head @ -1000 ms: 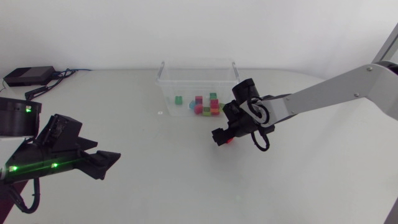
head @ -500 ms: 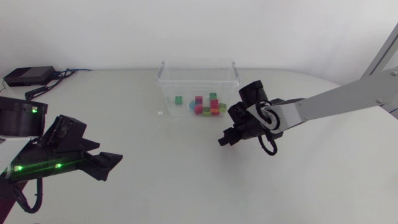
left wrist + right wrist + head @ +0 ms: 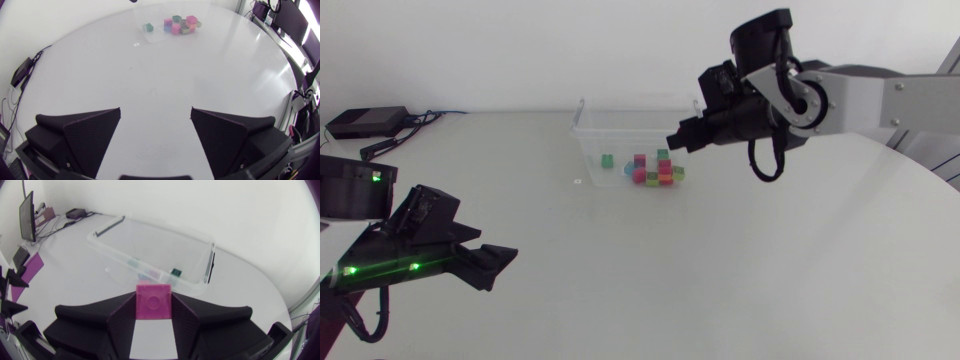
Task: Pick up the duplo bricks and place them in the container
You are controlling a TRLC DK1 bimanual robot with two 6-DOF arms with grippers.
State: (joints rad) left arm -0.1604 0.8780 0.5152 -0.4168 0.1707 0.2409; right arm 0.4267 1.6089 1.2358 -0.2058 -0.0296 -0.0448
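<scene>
In the head view the right gripper (image 3: 678, 139) hung at the clear container (image 3: 620, 122)'s right wall, with the left gripper (image 3: 500, 258) well apart over the table (image 3: 640, 290)'s front-left. The left wrist view showed its 2 fingers spread apart, with coloured bricks (image 3: 180, 25) lying in the container far ahead. In the right wrist view the right gripper pinched 1 pink brick (image 3: 153, 299), with the container just ahead.

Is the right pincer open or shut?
Shut: the right pincer holds a pink brick, both fingers pressing its sides.
</scene>
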